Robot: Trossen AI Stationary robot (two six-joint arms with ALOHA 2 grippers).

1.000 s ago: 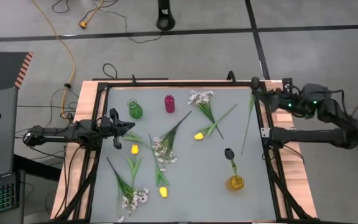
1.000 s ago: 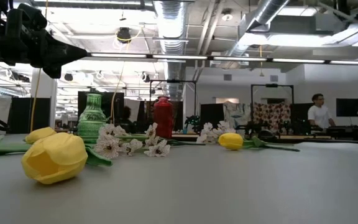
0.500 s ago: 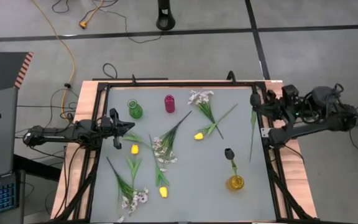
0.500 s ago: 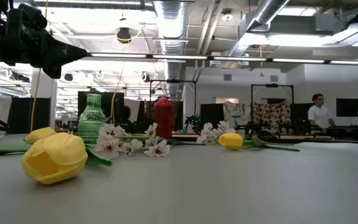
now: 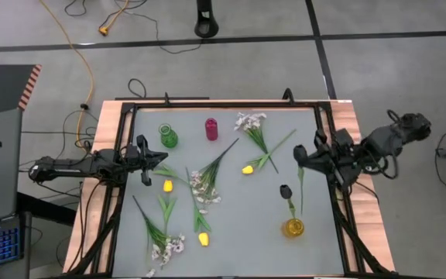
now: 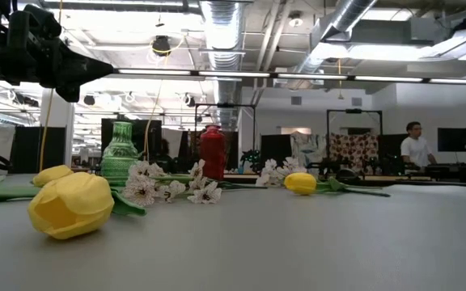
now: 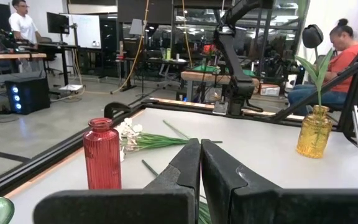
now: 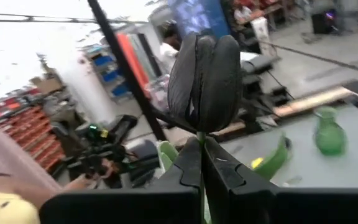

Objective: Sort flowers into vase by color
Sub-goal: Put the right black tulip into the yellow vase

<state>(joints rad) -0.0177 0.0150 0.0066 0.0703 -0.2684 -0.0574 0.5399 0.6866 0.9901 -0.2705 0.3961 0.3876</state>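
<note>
- Your right gripper [image 5: 299,155] hangs over the table's right side, beyond the yellow vase [image 5: 293,228] toward the far edge. The high view shows a green stem trailing from it toward that vase.
- The right wrist view shows what the stem carries: a dark tulip [image 8: 204,78], with the fingers [image 8: 188,163] pinching the stem just under the head.
- A second dark tulip [image 5: 285,190] already stands in the yellow vase. The left wrist view shows it upright, head above the vase mouth.
- Your left gripper [image 5: 152,158] waits at the table's left edge, well apart from the yellow vase. The left wrist view shows its fingers [image 7: 188,165] pressed together with nothing between them.
- From above you see the red vase [image 5: 211,129] and green vase [image 5: 168,136] side by side at the far edge, both well apart from the yellow vase.
- Three yellow tulips [image 5: 248,168] and three white sprays [image 5: 250,121] lie loose on the table, all to the left of the yellow vase.
- The low view shows your left gripper but not your right. It shows one yellow tulip [image 6: 71,204] close up, lying on its side, and a person [image 6: 415,145] in the room behind.
</note>
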